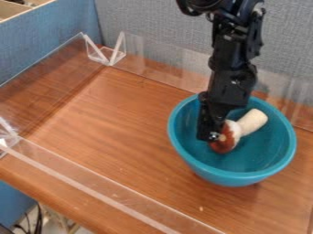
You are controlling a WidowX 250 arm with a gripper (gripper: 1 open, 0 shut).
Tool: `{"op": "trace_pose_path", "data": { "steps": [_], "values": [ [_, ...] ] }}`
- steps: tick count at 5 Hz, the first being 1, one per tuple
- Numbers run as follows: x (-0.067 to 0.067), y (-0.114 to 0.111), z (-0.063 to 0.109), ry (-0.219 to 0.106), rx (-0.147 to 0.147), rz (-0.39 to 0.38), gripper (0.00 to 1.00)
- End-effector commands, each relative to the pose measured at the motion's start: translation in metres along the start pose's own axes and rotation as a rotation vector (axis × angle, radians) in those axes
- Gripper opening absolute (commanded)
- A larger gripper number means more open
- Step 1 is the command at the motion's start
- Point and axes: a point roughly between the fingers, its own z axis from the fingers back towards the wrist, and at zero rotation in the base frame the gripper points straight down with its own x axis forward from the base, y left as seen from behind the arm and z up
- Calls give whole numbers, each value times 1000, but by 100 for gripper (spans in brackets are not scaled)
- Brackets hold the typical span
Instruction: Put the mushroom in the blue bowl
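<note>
The blue bowl (272,159) stands on the wooden table at the right. Inside it is the mushroom (236,131), lying tilted with its orange-brown cap low and its cream stem pointing up to the right. My gripper (215,126) reaches down from above into the bowl, shut on the mushroom at its cap end. The black arm hides part of the bowl's far rim.
The wooden table (110,119) is framed by clear acrylic walls (104,50) along its back and left edges. A blue panel (49,27) rises at the back left. A grey wall stands behind.
</note>
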Motion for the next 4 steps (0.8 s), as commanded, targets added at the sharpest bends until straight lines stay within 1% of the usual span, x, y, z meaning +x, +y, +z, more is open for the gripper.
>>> {"op": "trace_pose_path", "data": {
  "steps": [1,3,4],
  "values": [
    [-3,5,20,-34,45,17,0],
    [-7,3,23,-36,42,35,0],
    [-9,2,25,-37,42,44,100]
  ]
}}
